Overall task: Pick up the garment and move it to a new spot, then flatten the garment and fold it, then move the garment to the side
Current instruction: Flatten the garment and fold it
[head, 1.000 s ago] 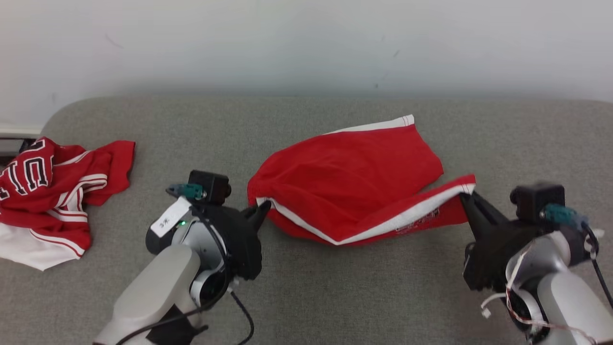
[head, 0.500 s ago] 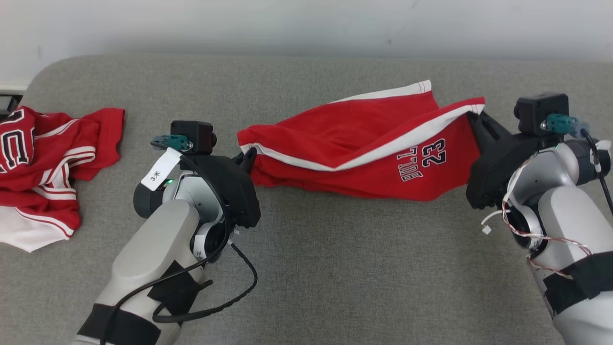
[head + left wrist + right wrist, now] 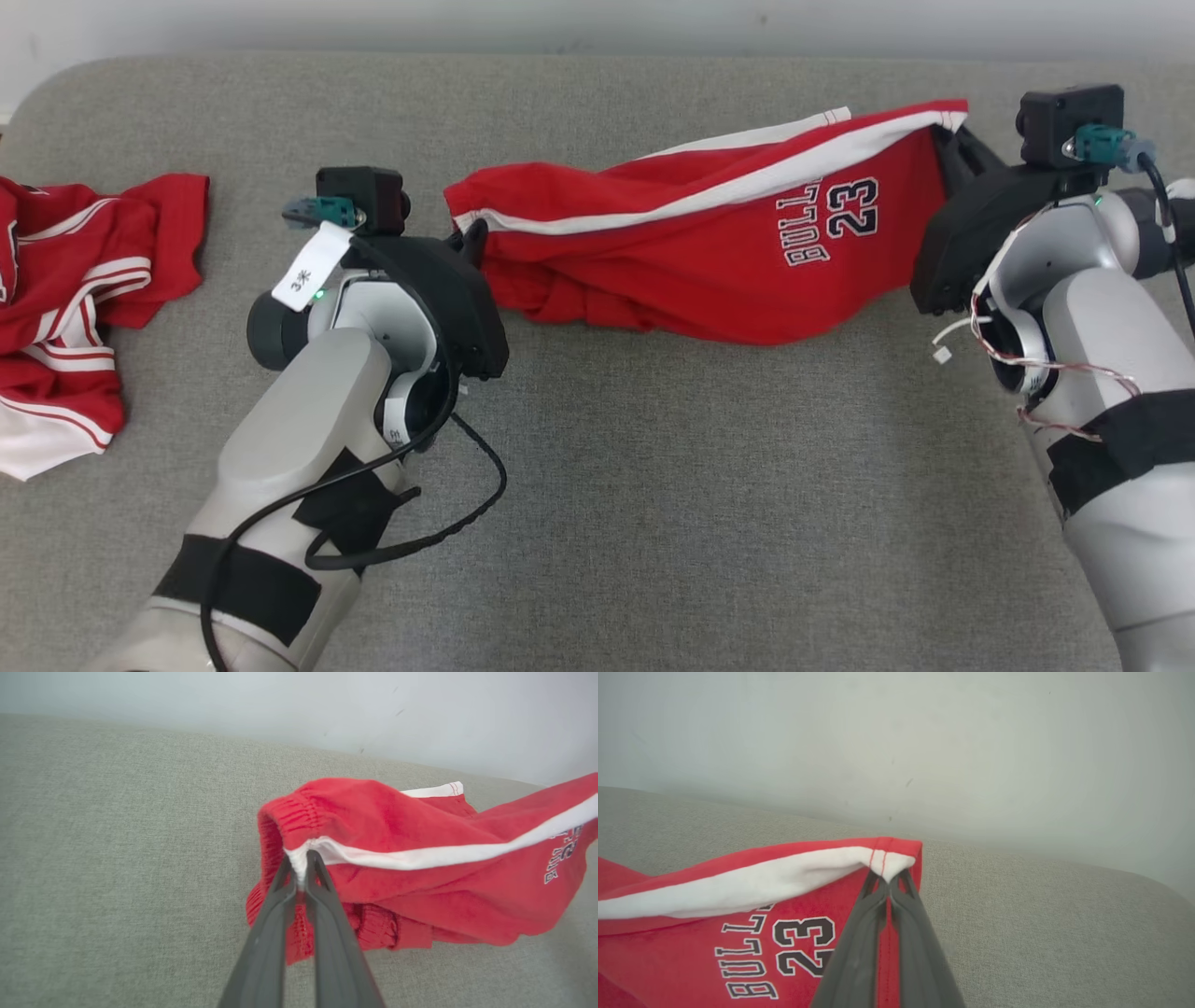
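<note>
Grey soft cloth covers the big flat seat, and a white wall stands behind it. Over the far middle of the seat, the red shorts hang stretched out between the two arms.

The left gripper is pinched tight on the stretchy waist end, right where the white stripe starts. The right gripper is pinched tight on the leg hem, at the other end of the same stripe. The top edge of the shorts is pulled into a line from one gripper to the other. The rest of the cloth sags down in folds, and the lowest part looks to touch the seat.

The black number 23 and some letters show on the side near the right gripper.

A crumpled red and white shirt lies at the far left of the seat, well apart from the shorts.
</note>
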You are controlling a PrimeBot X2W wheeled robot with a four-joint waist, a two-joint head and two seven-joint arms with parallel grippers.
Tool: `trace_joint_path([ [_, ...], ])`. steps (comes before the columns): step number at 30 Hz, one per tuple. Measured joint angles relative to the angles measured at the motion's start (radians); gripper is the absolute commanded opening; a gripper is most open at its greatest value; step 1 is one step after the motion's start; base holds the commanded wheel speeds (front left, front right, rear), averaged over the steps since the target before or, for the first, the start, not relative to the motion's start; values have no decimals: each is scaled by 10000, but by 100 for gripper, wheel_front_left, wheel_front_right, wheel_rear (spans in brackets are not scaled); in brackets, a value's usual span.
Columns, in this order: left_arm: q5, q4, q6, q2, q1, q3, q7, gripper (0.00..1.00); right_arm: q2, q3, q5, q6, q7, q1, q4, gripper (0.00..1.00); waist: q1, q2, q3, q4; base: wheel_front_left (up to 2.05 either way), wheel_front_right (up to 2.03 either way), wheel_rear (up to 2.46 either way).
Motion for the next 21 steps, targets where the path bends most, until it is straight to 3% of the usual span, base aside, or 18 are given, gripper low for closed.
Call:
trace_joint_path([
  [1, 8, 35, 0, -38, -69, -13, -6, 0, 4, -2, -19, -2, -77, -130, 167, 0, 0, 0, 42, 3, 0, 0, 0],
  [2, 10, 77, 0, -77, -108, -29, -29, 13, 17, -8, -23, -2, -157, -250, 320, 0, 0, 1, 82, 10, 0, 0, 0],
  [3, 10, 132, 0, -109, -131, -61, -31, 31, 40, -38, -23, -42, -284, -329, 431, 20, 0, 1, 116, 23, 0, 0, 0],
  [4, 17, 201, 4, -130, -164, -86, -73, 87, 79, -65, -23, -77, -380, -418, 558, 100, 0, 0, 147, 40, 0, 0, 0],
  [5, 46, 253, 6, -142, -211, -107, -123, 100, 127, -98, -21, -79, -520, -486, 619, 100, 0, 1, 177, 60, 0, 0, 0],
  [14, 73, 583, 81, -159, -515, -155, -690, 100, 433, -140, 13, 12, -1574, -1064, 1352, 100, 0, -1, 369, 266, 0, 0, 0],
  [21, 161, 780, -119, -159, -498, -259, -1235, 100, 113, -213, 25, 286, -1910, -821, 1818, 100, 0, -1, 163, 360, 0, 0, 0],
])
